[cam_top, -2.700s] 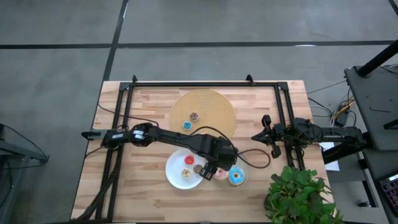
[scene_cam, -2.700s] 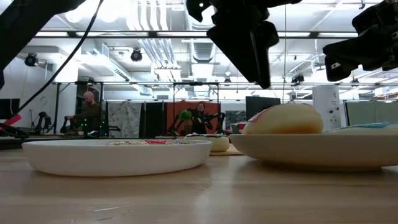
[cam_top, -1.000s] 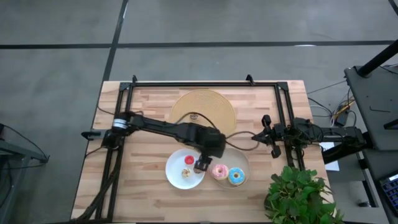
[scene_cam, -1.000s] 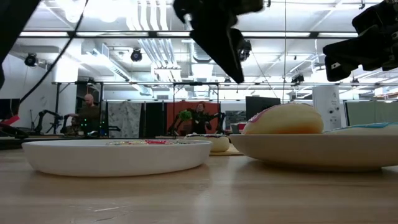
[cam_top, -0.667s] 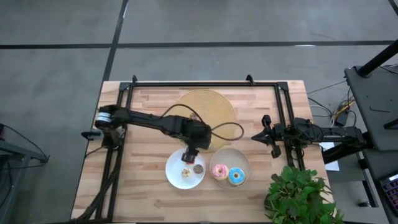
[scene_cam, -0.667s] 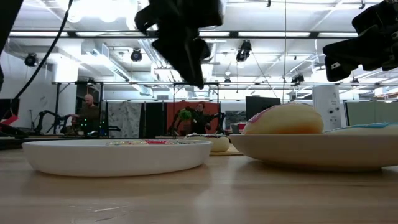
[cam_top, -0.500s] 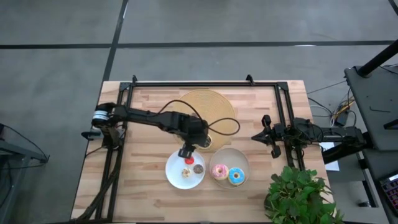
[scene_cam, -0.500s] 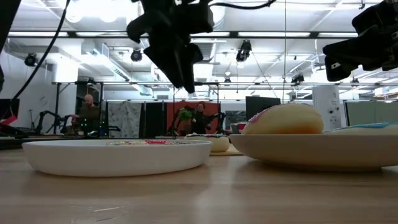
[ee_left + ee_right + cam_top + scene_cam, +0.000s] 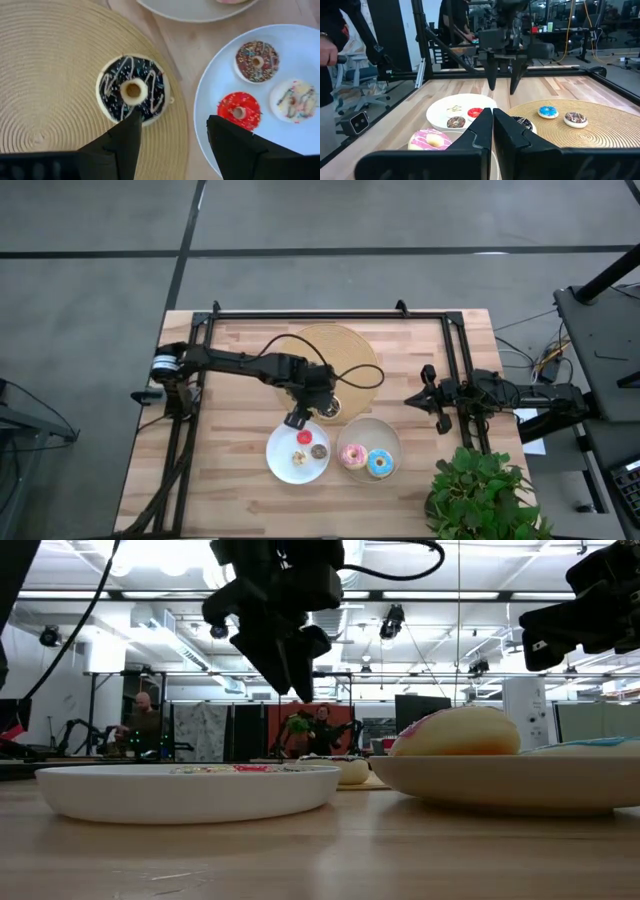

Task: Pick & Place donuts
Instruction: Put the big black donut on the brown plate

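Observation:
My left gripper (image 9: pixel 297 417) hangs open over the near edge of the round woven board (image 9: pixel 340 345), pointing steeply down and touching nothing. Just beyond its fingers the dark chocolate donut (image 9: pixel 132 90) lies flat on the board. A white plate (image 9: pixel 280 465) holds three tiny donuts: red (image 9: pixel 238 108), brown (image 9: pixel 257 61) and tan (image 9: pixel 297 100). A second plate (image 9: pixel 390 442) carries the pink donut (image 9: pixel 351 455) and the light blue donut (image 9: pixel 379 464). A tiny blue donut (image 9: pixel 548 111) and a tiny dark sprinkled one (image 9: pixel 575 118) rest on the board. My right gripper (image 9: pixel 410 400) waits shut at the table's right side.
A black frame rail (image 9: pixel 330 313) runs along the table's far edge, with side rails at left and right. A potted green plant (image 9: pixel 480 490) stands at the near right corner. People show in the room beyond the table (image 9: pixel 140 725).
My left gripper has drawn back from over the white plate toward the table's far left, ending above the board's near edge, and has rolled a little. It has stayed open. The brown tiny donut, which the gripper was covering, now shows on the white plate.

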Robot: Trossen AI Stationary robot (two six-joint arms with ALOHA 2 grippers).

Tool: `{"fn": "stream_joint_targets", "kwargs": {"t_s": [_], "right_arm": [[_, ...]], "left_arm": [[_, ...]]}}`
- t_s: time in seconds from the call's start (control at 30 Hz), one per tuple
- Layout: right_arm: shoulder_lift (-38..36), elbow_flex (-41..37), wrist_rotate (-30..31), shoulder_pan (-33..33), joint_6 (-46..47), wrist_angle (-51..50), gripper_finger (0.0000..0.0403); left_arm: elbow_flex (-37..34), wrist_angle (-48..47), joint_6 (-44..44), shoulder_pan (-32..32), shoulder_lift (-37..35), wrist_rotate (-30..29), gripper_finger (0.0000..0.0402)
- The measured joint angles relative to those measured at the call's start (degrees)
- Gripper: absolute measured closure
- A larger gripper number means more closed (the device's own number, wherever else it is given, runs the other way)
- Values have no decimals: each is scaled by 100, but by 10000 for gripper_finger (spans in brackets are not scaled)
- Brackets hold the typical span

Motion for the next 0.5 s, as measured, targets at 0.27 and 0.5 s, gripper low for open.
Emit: {"fn": "stream_joint_targets", "kwargs": {"t_s": [0.27,0.5], "right_arm": [[0,0,0,0,6,0,394],[2,0,1,0,4,0,394]], "left_arm": [[-1,85,706,105,367,-7,204],[-1,305,1846,242,486,-15,204]]}}
